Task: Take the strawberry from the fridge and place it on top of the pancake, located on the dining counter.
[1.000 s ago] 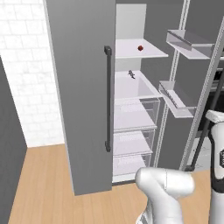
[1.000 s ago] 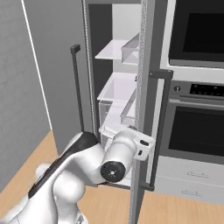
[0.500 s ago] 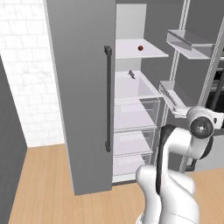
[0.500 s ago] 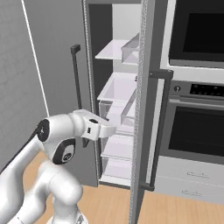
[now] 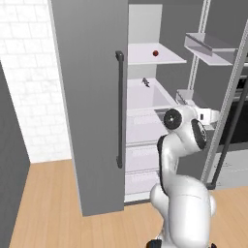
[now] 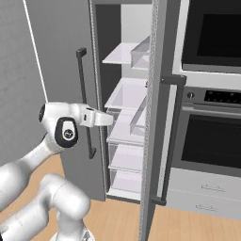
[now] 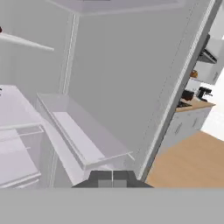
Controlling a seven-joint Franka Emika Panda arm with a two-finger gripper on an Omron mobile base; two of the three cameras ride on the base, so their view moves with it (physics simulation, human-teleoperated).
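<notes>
The fridge (image 5: 87,97) stands with its left door closed and its right door swung open. A tiny red strawberry (image 5: 155,53) rests on the upper white shelf (image 5: 145,59) inside. My gripper (image 5: 215,116) hangs at middle-shelf height, well below and to the right of the berry, in front of the opening. From the right base camera the gripper (image 6: 110,119) points toward the clear drawers. Through the hand camera the fingertips (image 7: 113,178) sit pressed together, shut on nothing, facing the open door's bins. The pancake and the dining counter are out of view.
The open door (image 6: 153,117) carries clear bins (image 5: 210,48) and stands close to my hand. A built-in oven stack (image 6: 212,141) is right of the fridge, a white brick wall (image 5: 24,72) to its left. A small dark item (image 5: 145,82) lies on the second shelf.
The arm has swung the hand left and a little up, from by the open door to in front of the fridge opening. The gripper has stayed shut. The fridge and strawberry have not moved.
</notes>
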